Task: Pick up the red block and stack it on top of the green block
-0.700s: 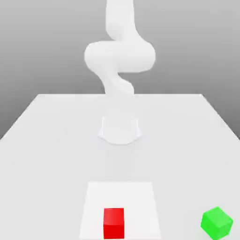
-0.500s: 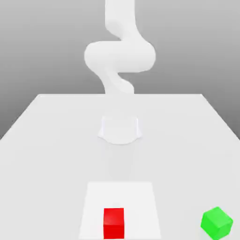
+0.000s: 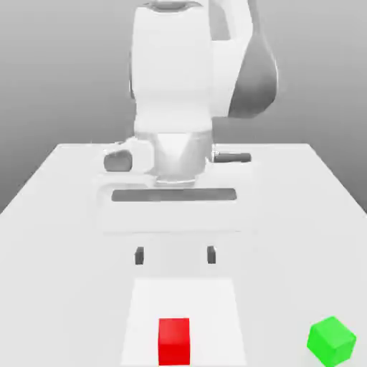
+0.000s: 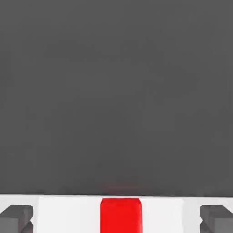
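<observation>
Nearby, the green block (image 3: 332,342) sits beside the white patch (image 3: 183,301), the end effector (image 3: 175,255) spread wide.

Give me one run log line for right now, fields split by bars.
gripper: open, empty | red block: on white square, not grasped | green block: exterior view's right, nothing on top | stack: not made

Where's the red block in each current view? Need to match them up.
Exterior view: red block near the lower edge, centre-left, on the white square.
Hand view: red block between the tool's two fingertips.
Shared landmark: the white square beneath it.
</observation>
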